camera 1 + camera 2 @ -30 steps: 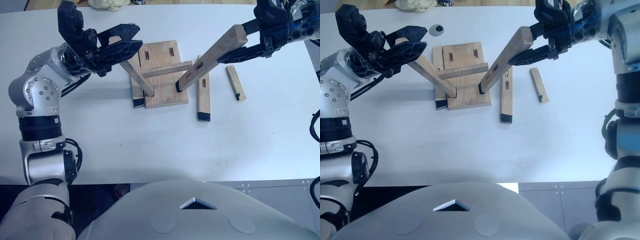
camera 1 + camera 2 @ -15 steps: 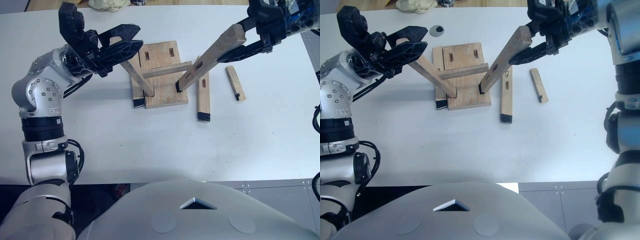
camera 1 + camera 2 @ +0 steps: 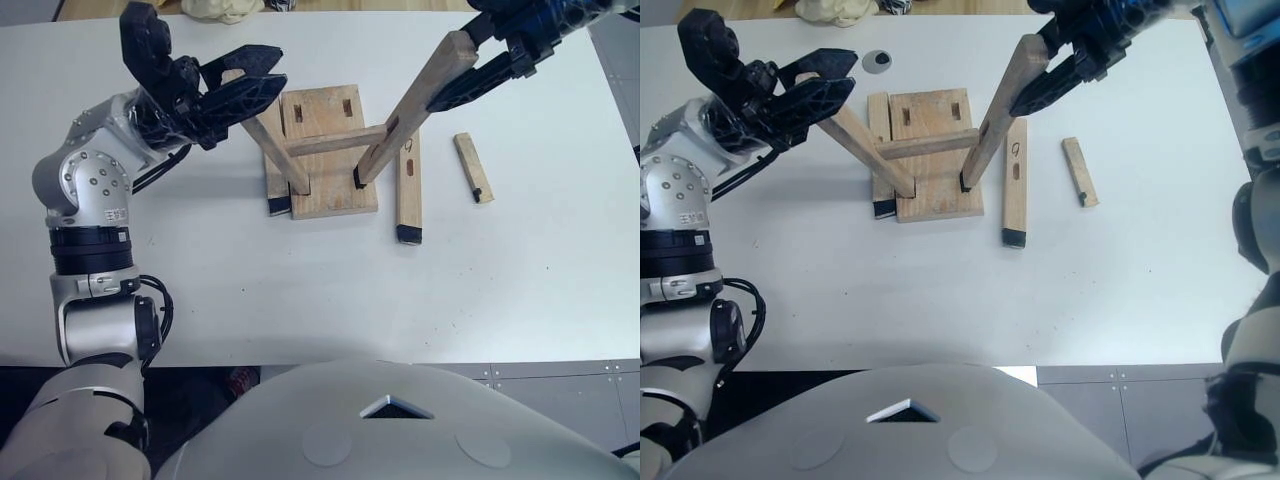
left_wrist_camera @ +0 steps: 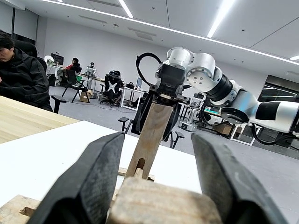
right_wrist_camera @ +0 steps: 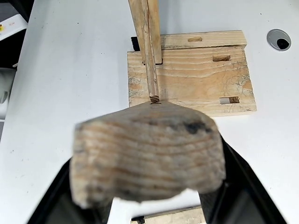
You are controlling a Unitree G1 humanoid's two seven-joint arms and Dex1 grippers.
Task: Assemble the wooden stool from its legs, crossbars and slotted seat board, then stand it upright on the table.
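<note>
Seat board (image 3: 322,108) lies flat at centre of the surface (image 3: 300,280), slots toward 12 o'clock.

Left end effector (image 3: 262,75) is clenched on the top of the left leg (image 3: 272,135). This leg leans, its long axis running from its black-capped lower end at the board's 7 o'clock corner up toward 11 o'clock.

Right end effector (image 3: 468,62) is grasping the top of the right leg (image 3: 405,115). Lower end sits at the board's 5 o'clock edge, axis rising toward 1 o'clock.

Crossbar (image 3: 335,140) bridges the two legs, roughly 9 to 3.

Spare leg (image 3: 408,195) and short bar (image 3: 472,167) lie flat at 3 o'clock of the board, nearer the right arm.

Judgement: the legs splay apart upward. The next move hinges on bringing their axes parallel without unseating the crossbar.
</note>
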